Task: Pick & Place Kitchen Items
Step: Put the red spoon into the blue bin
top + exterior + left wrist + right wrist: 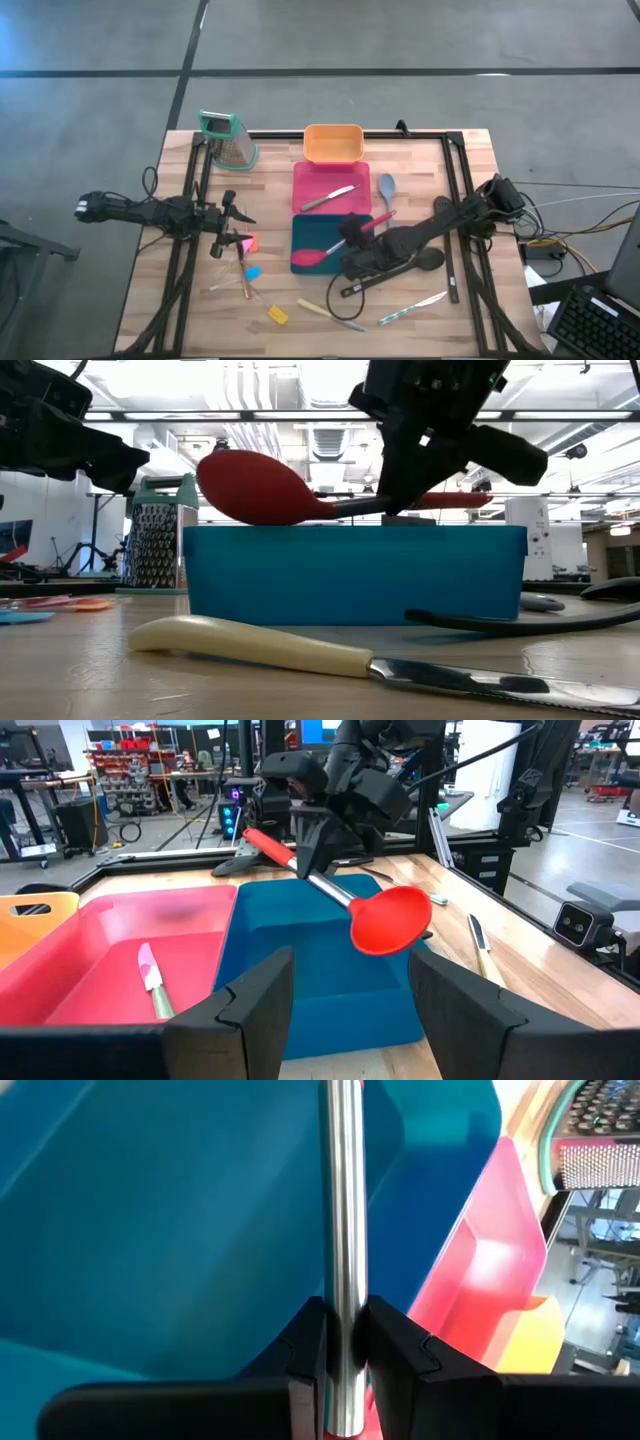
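Note:
A long spoon with a red bowl [308, 257], a metal shaft and a red handle is held over the teal tray [318, 232]. My right gripper [352, 232] is shut on it; it also shows in the low view [398, 495]. The spoon's bowl shows in the low view [255, 488] and the left wrist view [390, 920]. My left gripper [350, 1010] [238, 225] is open and empty, left of the trays, pointing toward them. A metal knife [328, 198] lies in the pink tray [312, 178]. My right gripper pinches the spoon's metal shaft [343, 1280] between its two fingers, between the bowl and the red handle. The fingers come from above, slanting from the table's right, and lie across the shaft. The spoon is about level above the teal tray, its bowl [255, 488] near rim height.
An orange tray [332, 143] stands behind the pink one, a green-topped grater [228, 138] at the far left. A grey-blue spoon [386, 185], a black spoon [425, 261], a cream-handled knife [260, 645], another knife [412, 308] and small yellow [277, 315], blue [252, 272] and orange pieces lie loose.

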`<control>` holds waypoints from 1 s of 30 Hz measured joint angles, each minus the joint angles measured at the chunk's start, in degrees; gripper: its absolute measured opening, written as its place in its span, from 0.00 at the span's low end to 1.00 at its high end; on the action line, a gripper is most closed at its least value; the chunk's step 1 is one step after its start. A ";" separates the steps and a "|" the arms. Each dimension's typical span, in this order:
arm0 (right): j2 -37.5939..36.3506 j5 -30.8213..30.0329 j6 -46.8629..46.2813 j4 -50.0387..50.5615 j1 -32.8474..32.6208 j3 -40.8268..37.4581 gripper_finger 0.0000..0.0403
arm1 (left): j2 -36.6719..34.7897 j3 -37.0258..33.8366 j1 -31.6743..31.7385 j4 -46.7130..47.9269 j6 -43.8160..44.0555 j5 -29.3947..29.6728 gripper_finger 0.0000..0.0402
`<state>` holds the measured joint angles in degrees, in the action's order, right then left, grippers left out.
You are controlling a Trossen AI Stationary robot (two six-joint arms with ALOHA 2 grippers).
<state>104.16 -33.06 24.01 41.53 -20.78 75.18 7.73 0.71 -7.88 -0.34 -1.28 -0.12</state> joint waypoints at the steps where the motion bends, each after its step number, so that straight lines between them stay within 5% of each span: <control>1: 0.00 0.00 0.00 0.05 0.02 -0.10 0.10 | 0.00 0.00 0.02 0.00 0.00 0.00 0.50; 21: 6.81 3.13 -0.93 2.44 0.03 -0.12 0.10 | 0.00 0.00 0.02 -0.04 0.00 -0.02 0.50; 30: 6.88 3.06 -4.03 2.96 0.05 0.15 0.25 | 0.00 0.00 0.00 -0.07 0.00 -0.02 0.50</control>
<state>111.04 -30.00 19.98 44.49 -20.73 75.33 7.73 0.71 -7.88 -0.40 -1.28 -0.14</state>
